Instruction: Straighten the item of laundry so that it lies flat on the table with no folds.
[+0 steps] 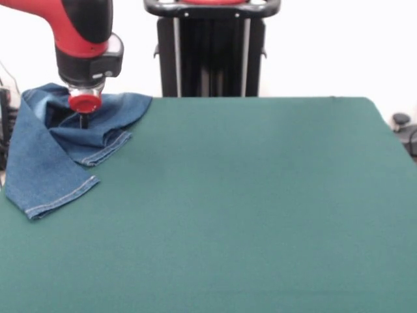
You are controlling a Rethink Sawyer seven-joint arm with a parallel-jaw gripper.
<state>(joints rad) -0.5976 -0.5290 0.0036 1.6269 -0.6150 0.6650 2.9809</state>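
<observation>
One pair of jeans point(49, 153): bunched at the bench's corner, legs folded over each other, hems showing.
My end effector point(83, 120): down on the denim's folds; grip state I cannot tell.
Bench point(260, 208): green top, otherwise bare.

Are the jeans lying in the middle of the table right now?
No, the jeans sit bunched at the table's far left corner in the front view, under the gripper.
</observation>
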